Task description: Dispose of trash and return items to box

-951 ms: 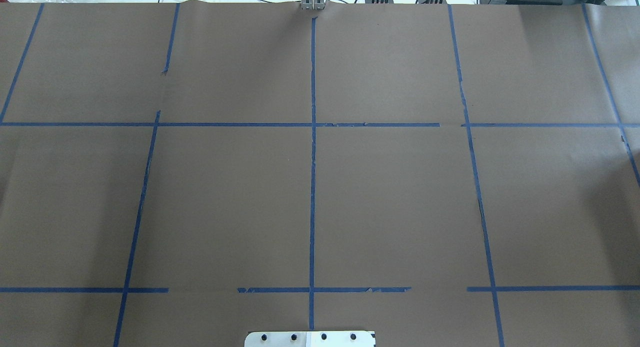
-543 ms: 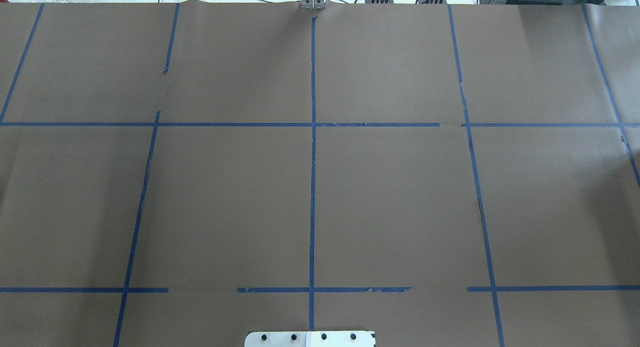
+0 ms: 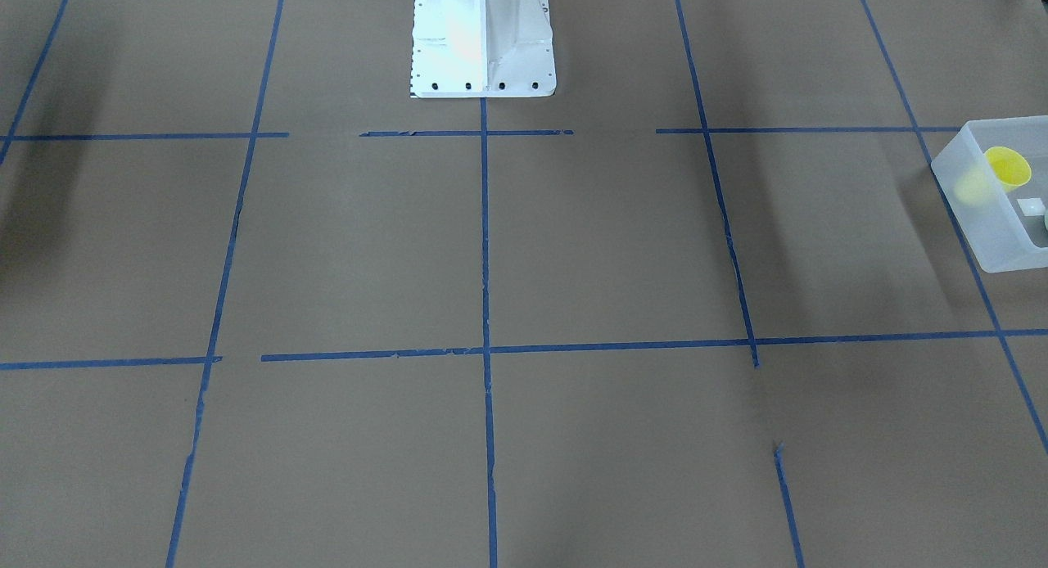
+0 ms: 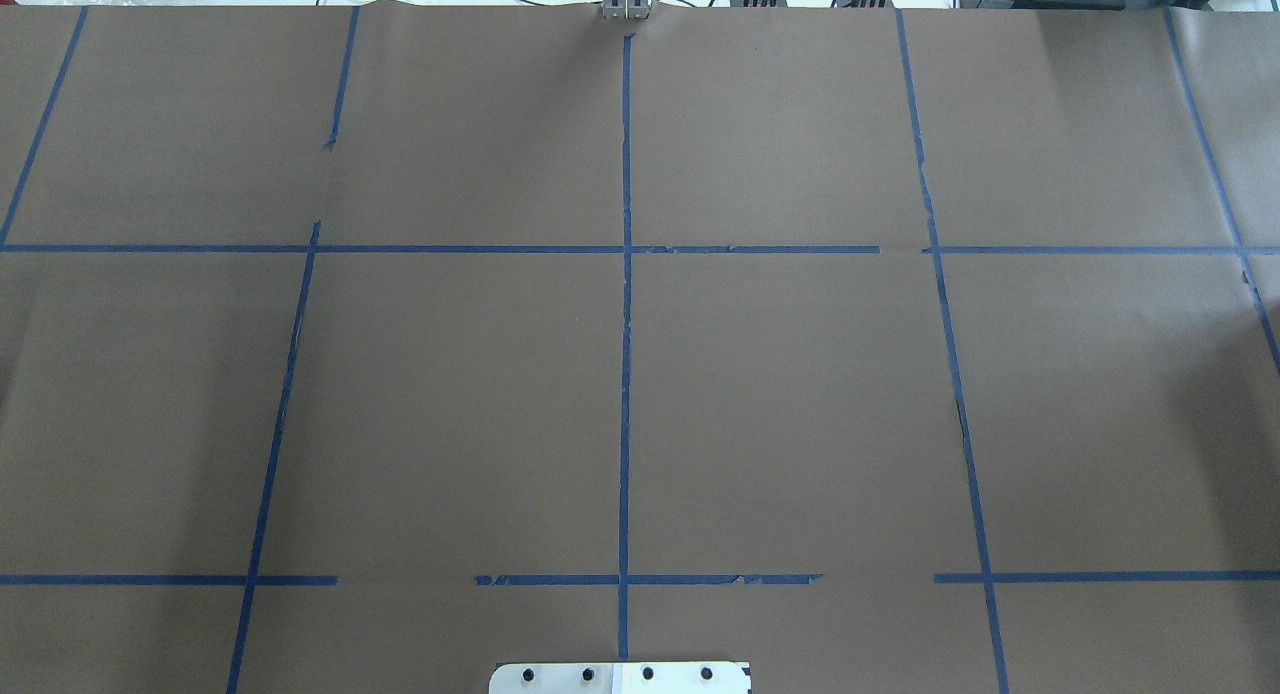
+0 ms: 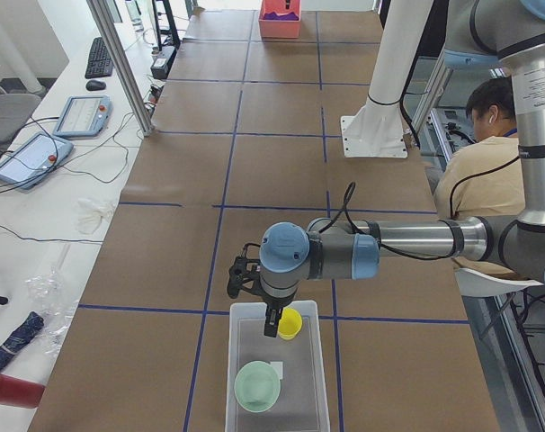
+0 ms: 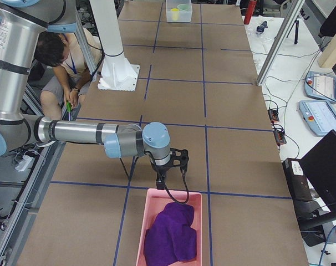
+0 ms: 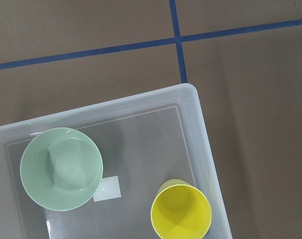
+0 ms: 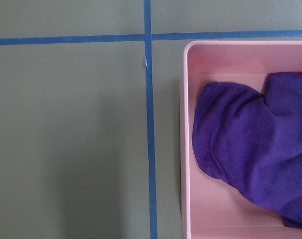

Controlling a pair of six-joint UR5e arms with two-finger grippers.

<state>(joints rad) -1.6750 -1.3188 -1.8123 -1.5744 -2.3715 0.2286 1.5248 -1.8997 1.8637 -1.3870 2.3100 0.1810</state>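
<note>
The yellow cup (image 7: 181, 215) stands upright inside the frosted box (image 7: 201, 129), near one end wall. The mint-green bowl (image 7: 61, 168) sits beside it on the box floor, next to a small white label (image 7: 107, 189). In the exterior left view my left gripper (image 5: 271, 322) hangs over the box (image 5: 320, 360), right beside the cup (image 5: 290, 323); it is open. The box (image 3: 974, 216) with the cup (image 3: 1007, 168) shows at the front-facing view's right edge. My right gripper (image 6: 161, 182) hangs by a pink bin; it is open.
The pink bin (image 6: 140, 233) holds a purple cloth (image 6: 171, 233), also in the right wrist view (image 8: 250, 149). The white robot base (image 3: 481, 44) stands at the table's near edge. A seated operator (image 5: 484, 171) is behind the robot. Brown paper with blue tape lines covers the table.
</note>
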